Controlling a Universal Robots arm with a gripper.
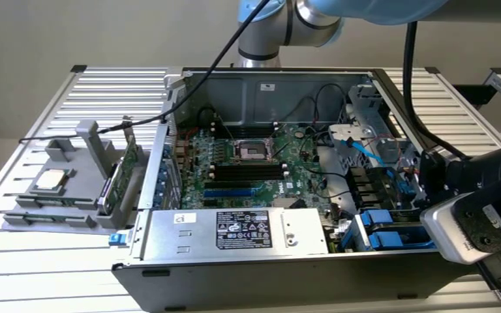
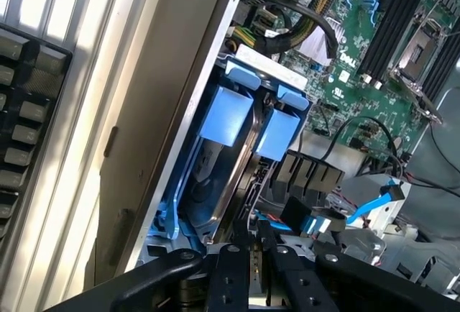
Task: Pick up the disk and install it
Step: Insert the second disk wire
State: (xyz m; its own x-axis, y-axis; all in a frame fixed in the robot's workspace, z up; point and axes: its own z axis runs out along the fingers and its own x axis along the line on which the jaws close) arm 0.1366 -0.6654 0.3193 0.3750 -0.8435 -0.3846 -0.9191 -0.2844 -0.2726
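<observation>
gripper (image 2: 244, 269) is only partly seen: black finger links along the lower edge of the wrist frame, tips in view close together, but cannot tell whether the fingers are gripping anything. in the exterior frame the wrist camera body (image 1: 477, 225) at the right edge blocks the gripper and part of the drive bay. the disk (image 2: 215, 182) stands on edge in the bay just above the finger links, silver face mostly shadowed, label not readable, blue carrier tabs (image 2: 255, 121) on its upper end. in the exterior frame just blue carrier parts (image 1: 394, 231) show at lower right of the pc case (image 1: 259, 280), behind the camera body.

around: motherboard (image 1: 242, 163) at frame centre with empty cpu socket (image 1: 252, 151), black ram slots below it, power supply (image 1: 233, 231) with a label across the lower middle, blue sata cable (image 1: 364, 153) right of centre, black cables looped over the board. left of the case a grey fixture (image 1: 59, 189) holds a small silver cpu chip (image 1: 52, 179) and a green card (image 1: 124, 173) standing upright. the arm (image 1: 320, 16) enters at top, black cable hanging from it.

surface is a white slatted metal table (image 1: 76, 261); plain beige wall behind.
</observation>
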